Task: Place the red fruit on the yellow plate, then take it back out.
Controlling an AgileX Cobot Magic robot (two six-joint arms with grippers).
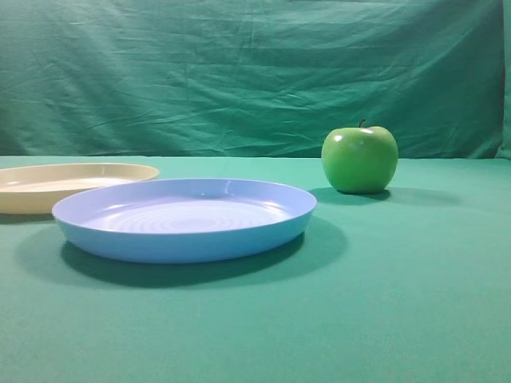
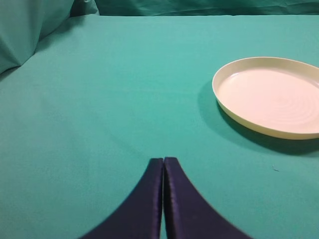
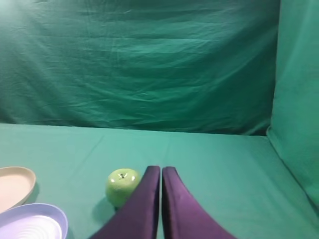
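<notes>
The yellow plate [image 1: 76, 182] lies at the far left of the table, partly behind the blue plate; it holds nothing, as the left wrist view [image 2: 271, 94] shows, and its edge shows in the right wrist view [image 3: 15, 185]. No red fruit shows in any view. My left gripper [image 2: 163, 159] is shut with nothing in it, over bare cloth to the left of the yellow plate. My right gripper [image 3: 161, 168] is shut and holds nothing, hanging above the table just right of the green apple. Neither gripper shows in the exterior view.
A light blue ringed plate [image 1: 185, 219] sits in front of the yellow one, its edge also in the right wrist view [image 3: 35, 224]. A glossy green apple [image 1: 359, 159] with a stem stands at the right [image 3: 121, 185]. Green cloth covers the table and hangs behind as a backdrop.
</notes>
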